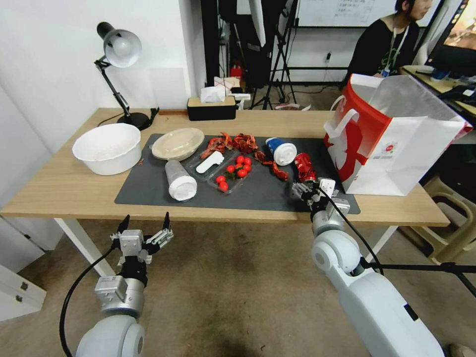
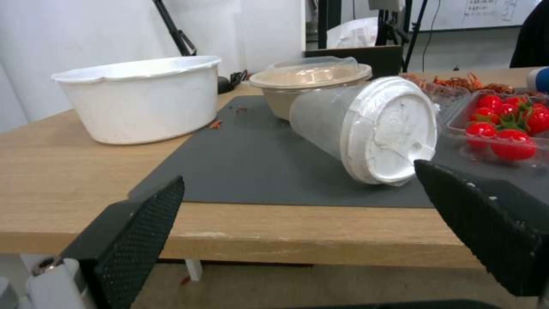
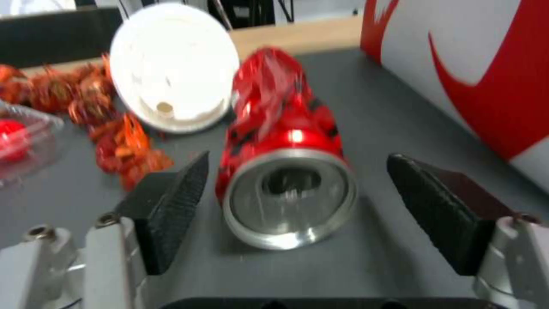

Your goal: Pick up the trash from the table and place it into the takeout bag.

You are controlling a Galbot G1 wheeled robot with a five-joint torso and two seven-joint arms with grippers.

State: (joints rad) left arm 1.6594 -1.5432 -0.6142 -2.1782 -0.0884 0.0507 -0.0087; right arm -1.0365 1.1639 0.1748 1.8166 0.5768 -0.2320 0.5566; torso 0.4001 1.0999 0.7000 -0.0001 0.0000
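The right gripper (image 1: 302,190) sits over the near right part of the mat (image 1: 148,191), just at the near end of the can (image 1: 304,167). Its jaws stand wide apart. In the right wrist view the can (image 3: 283,141) lies on its side between the two pads (image 3: 171,201), silver end toward the gripper (image 3: 294,214), with a gap on each side; neither pad touches it.

The left gripper (image 1: 144,225) hangs below and in front of the near table (image 1: 59,188) edge, left of centre. Its jaws are also wide apart and hold nothing. In the left wrist view the gripper (image 2: 297,214) faces the clear cup (image 2: 366,128) from beyond the table edge.

Positions of items on the table:
- Can: on the mat, right side, just left of the bag (image 1: 391,144).
- Blue cup (image 1: 281,150): on its side, just left of the can and farther back, white lid facing near.
- Clear cup (image 1: 179,181): on its side at the mat's near left, lid facing near.
- Dish (image 1: 177,144): far left of the mat, beyond the clear cup.
- Bag: upright at the right end of the table, mouth open, red panel facing the mat.
- Bowl (image 1: 107,148): on bare wood, left of the mat.
- Tomato tray (image 1: 233,173): centre of the mat, between the clear cup and the can.
- Red food scraps (image 1: 238,144): scattered across the mat's far centre.
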